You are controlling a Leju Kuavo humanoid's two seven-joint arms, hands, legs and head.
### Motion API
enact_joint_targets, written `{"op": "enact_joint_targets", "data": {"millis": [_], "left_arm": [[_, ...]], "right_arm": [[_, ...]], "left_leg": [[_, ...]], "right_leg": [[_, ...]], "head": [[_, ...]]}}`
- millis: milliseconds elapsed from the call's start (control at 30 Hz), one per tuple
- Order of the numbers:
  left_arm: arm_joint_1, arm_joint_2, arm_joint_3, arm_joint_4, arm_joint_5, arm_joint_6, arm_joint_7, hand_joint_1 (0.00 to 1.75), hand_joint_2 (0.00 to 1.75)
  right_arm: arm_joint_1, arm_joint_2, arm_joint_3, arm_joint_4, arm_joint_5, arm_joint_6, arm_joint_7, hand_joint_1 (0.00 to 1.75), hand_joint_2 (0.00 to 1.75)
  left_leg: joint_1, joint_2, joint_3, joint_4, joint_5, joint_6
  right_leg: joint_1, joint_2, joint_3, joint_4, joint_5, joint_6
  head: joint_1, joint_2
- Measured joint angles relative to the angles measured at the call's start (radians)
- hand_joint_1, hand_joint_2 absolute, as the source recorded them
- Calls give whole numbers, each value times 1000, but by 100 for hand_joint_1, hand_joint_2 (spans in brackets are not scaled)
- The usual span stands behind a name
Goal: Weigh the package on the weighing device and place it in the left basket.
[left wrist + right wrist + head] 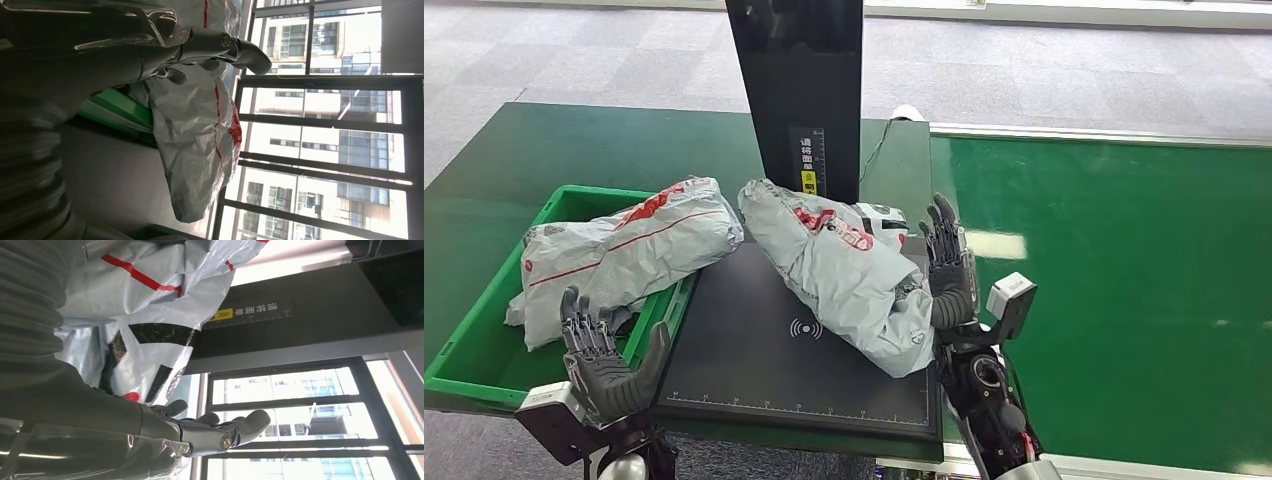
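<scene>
A grey mailer package (844, 270) with red print lies diagonally on the black weighing plate (764, 350). My right hand (949, 268) stands open at the package's right side, fingers up, palm toward it; the right wrist view shows the same package (145, 285) beside my hand (210, 432). My left hand (604, 355) is open at the front left corner of the plate, holding nothing. A second grey package (624, 250) lies in the green basket (484, 340) on the left, and the left wrist view shows it (200, 135) past my hand (210, 47).
A tall black column (799, 90) with a yellow label rises behind the plate. A green conveyor surface (1124, 260) stretches to the right. The basket's rim sits close against the plate's left edge.
</scene>
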Motion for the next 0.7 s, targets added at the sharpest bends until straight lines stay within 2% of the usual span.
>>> {"op": "enact_joint_targets", "data": {"millis": [133, 333, 700], "left_arm": [[1, 0, 0, 0, -7, -3, 0, 0, 175], [1, -3, 0, 0, -20, -3, 0, 0, 175], [10, -12, 1, -5, -33, -1, 0, 0, 175]], "right_arm": [[99, -1, -35, -75, -22, 38, -1, 0, 175], [178, 0, -87, -132, -49, 72, 2, 0, 175], [228, 4, -135, -174, -29, 91, 23, 0, 175]], "left_leg": [[0, 0, 0, 0, 0, 0], [0, 0, 0, 0, 0, 0], [0, 0, 0, 0, 0, 0]], "right_leg": [[0, 0, 0, 0, 0, 0], [0, 0, 0, 0, 0, 0], [0, 0, 0, 0, 0, 0]], "head": [[0, 0], [0, 0], [0, 0]]}}
